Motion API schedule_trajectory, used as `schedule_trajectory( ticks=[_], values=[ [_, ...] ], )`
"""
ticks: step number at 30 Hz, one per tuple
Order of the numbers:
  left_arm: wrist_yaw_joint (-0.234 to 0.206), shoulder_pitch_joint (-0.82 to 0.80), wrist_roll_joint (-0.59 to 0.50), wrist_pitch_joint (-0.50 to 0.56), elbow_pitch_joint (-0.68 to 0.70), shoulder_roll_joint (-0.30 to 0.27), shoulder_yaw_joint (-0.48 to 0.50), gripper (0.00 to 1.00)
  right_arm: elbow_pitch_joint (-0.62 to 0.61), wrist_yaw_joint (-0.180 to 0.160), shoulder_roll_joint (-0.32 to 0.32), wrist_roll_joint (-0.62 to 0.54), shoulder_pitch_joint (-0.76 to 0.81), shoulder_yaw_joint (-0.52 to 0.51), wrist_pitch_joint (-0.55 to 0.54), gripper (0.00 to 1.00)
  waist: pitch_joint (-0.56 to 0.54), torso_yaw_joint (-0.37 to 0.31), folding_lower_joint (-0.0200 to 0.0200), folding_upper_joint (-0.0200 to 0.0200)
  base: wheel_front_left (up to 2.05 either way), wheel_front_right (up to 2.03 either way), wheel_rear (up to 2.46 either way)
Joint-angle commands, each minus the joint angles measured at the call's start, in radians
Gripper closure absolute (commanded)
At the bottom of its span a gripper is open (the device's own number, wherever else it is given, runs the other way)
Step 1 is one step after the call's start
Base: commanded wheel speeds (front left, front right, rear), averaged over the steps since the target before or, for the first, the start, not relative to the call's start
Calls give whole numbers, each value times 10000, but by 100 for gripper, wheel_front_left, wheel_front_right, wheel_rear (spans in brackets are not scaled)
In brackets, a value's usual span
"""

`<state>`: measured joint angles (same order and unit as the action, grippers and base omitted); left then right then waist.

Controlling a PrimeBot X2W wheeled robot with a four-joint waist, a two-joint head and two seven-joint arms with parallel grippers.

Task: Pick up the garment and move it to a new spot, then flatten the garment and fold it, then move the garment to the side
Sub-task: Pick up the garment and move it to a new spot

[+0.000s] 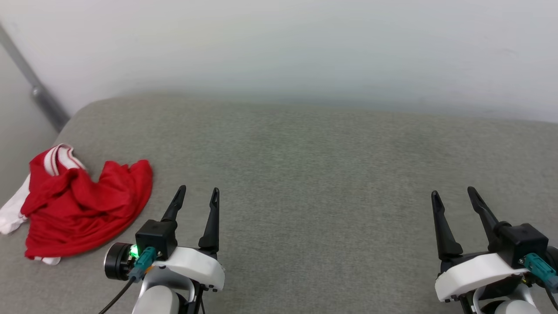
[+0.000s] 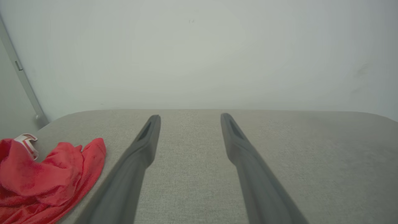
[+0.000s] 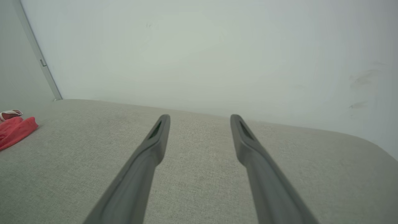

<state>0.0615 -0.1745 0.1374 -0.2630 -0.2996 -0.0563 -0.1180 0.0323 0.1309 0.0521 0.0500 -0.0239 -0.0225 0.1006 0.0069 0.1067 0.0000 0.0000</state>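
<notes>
Garment [image 1: 83, 209] bunched up at the far left, both end effectors empty

It's a crumpled red heap near the left edge of the grey bench [image 1: 314, 174], with a white sleeve spilling toward that edge, so imo step 1 (the pickup) hasn't happened yet. The left end effector [image 1: 198, 189] is just beside it, jaws spread wide, holding nothing. The right end effector [image 1: 453, 192] is well apart on the other side, also wide open and empty. Makes sense to me: the 2 hover well above the bench with fingers pointing forward, and the bare middle of the bench looks like the obvious new spot for flattening and folding. Left arm's the natural one to grab first.
</notes>
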Motion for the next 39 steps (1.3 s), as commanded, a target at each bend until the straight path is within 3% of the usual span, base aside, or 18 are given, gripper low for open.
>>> schedule_trajectory(
  ticks=[1, 15, 16, 21, 30, 34, 39],
  values=[
    [-32, -143, 23, -27, -65, 5, 47, 0, -56, -3, -27, -27, 19, -13, 3, 0, 41, 325, 0, 0, 0, 0, 0],
    [-164, -247, 297, -27, -244, 35, 752, 0, -216, -3, -22, -11, -326, 418, 33, 0, 346, 2603, 0, 0, 0, 0, 0],
    [-173, -225, 333, -27, -264, 34, 930, 0, -184, -3, -21, -1, -404, 580, 45, 0, 395, 2995, 0, 0, 0, 0, 0],
    [-216, -118, 386, -27, -243, 44, 1235, 0, -182, -5, -19, -47, -547, 839, 27, 0, 480, 3456, 0, 0, 0, 0, 0],
    [-146, -145, 363, -27, -138, 54, 1615, 0, -352, -5, -18, -267, -638, 957, -89, 0, 668, 3653, 0, 0, 0, 0, 0],
    [-230, -452, 311, -27, -194, 49, 1746, 0, -378, -5, 2, -251, -724, 994, -161, 0, 828, 3483, 0, 0, 0, 0, 0],
    [9, -1519, 342, -3, -617, -297, 1801, 0, -505, -5, 119, -233, -937, 1105, -265, 0, 1273, 3045, 0, 0, 0, 0, 0]
  ],
)
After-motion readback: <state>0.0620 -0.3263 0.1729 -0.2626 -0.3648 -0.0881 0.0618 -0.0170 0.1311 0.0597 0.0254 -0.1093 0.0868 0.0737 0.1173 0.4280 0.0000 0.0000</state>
